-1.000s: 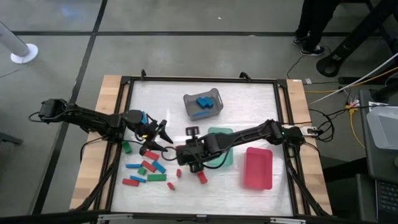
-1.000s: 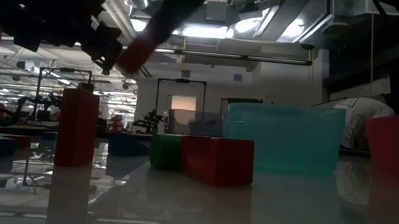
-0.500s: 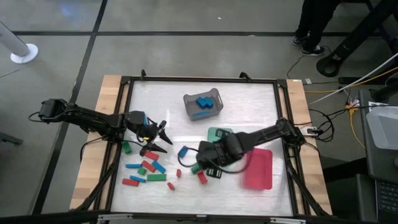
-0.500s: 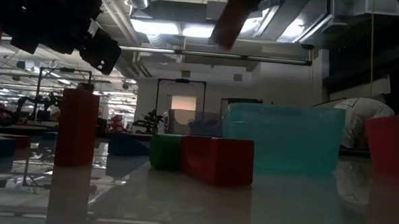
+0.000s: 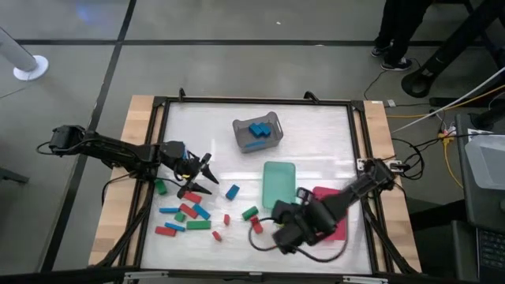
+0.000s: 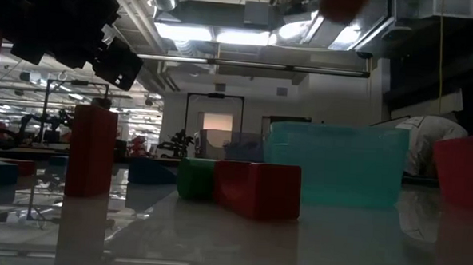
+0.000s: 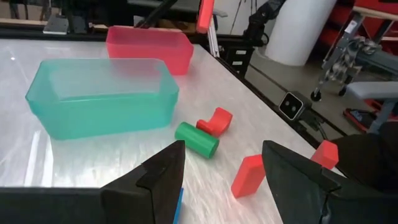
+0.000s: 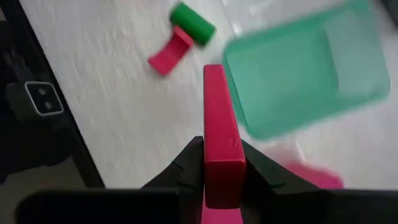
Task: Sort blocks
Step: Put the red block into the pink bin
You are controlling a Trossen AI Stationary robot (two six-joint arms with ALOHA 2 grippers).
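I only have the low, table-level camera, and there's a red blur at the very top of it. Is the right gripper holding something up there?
Observer: Yes. The right gripper is shut on a red bar-shaped block.
Operator: Where is it over the table?
Observer: In the high view it is near the table's front edge, beside the red rectangular tray and apparently not above it.
Operator: And the left gripper?
Observer: The left gripper is open and empty, at the table's left side next to the scattered small blocks.
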